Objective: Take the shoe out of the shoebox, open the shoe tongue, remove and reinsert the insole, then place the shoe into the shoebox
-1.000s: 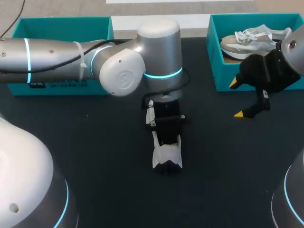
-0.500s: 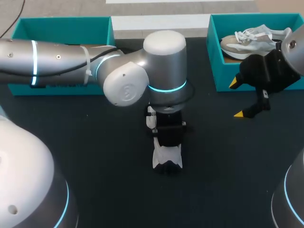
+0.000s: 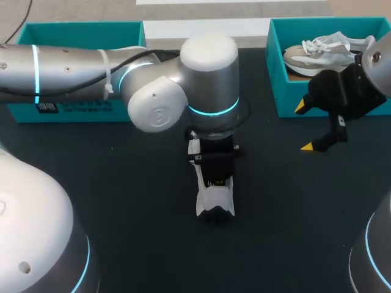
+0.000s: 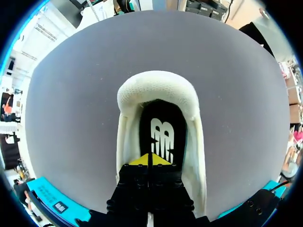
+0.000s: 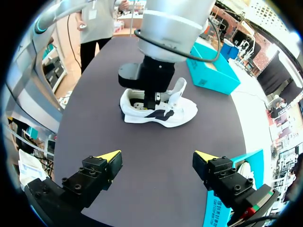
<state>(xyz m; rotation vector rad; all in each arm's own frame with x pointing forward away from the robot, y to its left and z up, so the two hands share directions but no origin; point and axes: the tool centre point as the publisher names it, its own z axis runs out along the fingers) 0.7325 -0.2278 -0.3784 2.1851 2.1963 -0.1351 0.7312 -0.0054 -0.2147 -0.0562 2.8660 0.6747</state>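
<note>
A dark matte table (image 3: pixel 122 213) carried a spare pale sneaker (image 3: pixel 324 52) with white laces, which sat inside the open teal box (image 3: pixel 273 73) at the far right corner. A second teal box (image 3: pixel 61 27) stood well apart at the far left.

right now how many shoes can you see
2. One shoe lies on the table under the left hand; the other shoe sits in the right shoebox. The left shoebox is partly hidden, so it may hold another.
</note>
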